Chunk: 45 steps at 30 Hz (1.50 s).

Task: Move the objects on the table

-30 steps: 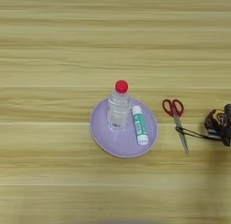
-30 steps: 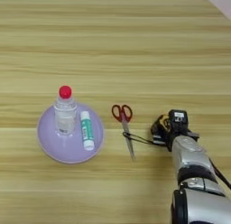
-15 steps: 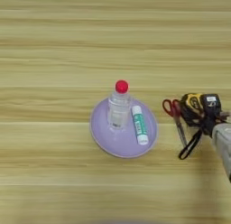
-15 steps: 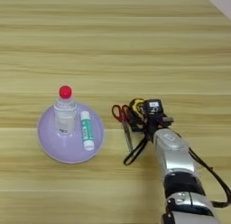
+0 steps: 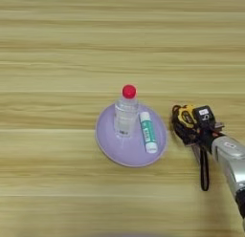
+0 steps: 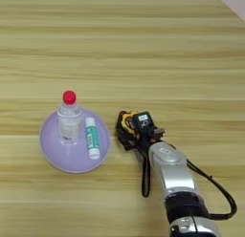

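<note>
A small white glue stick with a green label (image 5: 148, 132) lies on a lilac plate (image 5: 109, 146), next to the upright bottle. My right gripper (image 6: 127, 134), holding a black and yellow tape measure, hangs just right of the plate's rim, low over the table (image 5: 57, 54). It covers the spot where the red-handled scissors lay, and they are hidden beneath it. The silver forearm (image 6: 171, 170) reaches in from the bottom right, with a black cable (image 6: 145, 179) trailing beside it.
A clear bottle with a red cap (image 6: 70, 119) stands on the left half of the plate (image 6: 52, 156), a finger's width from the glue stick (image 6: 92, 137). Bare wood stretches all around the plate.
The arm has moved left from the right edge, over the scissors, which showed before and are now covered. Plate, bottle and glue stick have stayed put.
</note>
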{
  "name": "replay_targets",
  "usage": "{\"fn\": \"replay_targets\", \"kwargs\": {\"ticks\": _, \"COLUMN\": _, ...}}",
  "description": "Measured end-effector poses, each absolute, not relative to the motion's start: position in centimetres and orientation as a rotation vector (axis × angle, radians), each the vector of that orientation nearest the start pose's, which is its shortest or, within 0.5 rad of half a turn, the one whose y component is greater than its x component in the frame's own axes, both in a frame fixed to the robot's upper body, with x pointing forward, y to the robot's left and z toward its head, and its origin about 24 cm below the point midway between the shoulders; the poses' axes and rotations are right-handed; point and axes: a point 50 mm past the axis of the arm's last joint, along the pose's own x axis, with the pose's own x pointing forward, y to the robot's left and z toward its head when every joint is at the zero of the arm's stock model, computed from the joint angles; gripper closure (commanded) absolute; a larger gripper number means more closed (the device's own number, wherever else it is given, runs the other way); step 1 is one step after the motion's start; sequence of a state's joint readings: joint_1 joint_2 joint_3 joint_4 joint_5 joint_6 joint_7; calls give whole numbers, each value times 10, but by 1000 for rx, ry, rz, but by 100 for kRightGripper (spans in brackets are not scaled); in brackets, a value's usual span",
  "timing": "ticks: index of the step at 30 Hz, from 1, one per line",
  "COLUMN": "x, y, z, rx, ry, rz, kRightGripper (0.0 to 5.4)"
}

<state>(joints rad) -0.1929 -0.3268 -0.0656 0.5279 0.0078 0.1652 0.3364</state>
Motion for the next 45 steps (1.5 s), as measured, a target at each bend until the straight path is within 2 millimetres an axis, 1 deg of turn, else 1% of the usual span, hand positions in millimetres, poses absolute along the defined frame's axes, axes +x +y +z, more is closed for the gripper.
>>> {"fn": "replay_targets", "kwargs": {"ticks": 6, "x": 265, "y": -232, "z": -28, "rx": -229, "ry": 558, "rz": 192, "kRightGripper": 120}}
{"fn": "replay_targets", "kwargs": {"ticks": 18, "x": 265, "y": -231, "z": -29, "rx": -259, "ry": 563, "rz": 197, "kRightGripper": 121}}
{"fn": "replay_targets", "kwargs": {"ticks": 19, "x": 265, "y": -231, "z": -29, "rx": -263, "ry": 563, "rz": 199, "kRightGripper": 92}}
{"fn": "replay_targets", "kwargs": {"ticks": 29, "x": 265, "y": -231, "z": -29, "rx": -269, "ry": 562, "rz": 198, "kRightGripper": 6}}
{"fn": "replay_targets", "kwargs": {"ticks": 41, "x": 266, "y": -233, "z": -27, "rx": -273, "ry": 551, "rz": 179, "kRightGripper": 6}}
{"fn": "replay_targets", "kwargs": {"ticks": 45, "x": 266, "y": -239, "z": -24, "rx": -280, "ry": 544, "rz": 147, "kRightGripper": 6}}
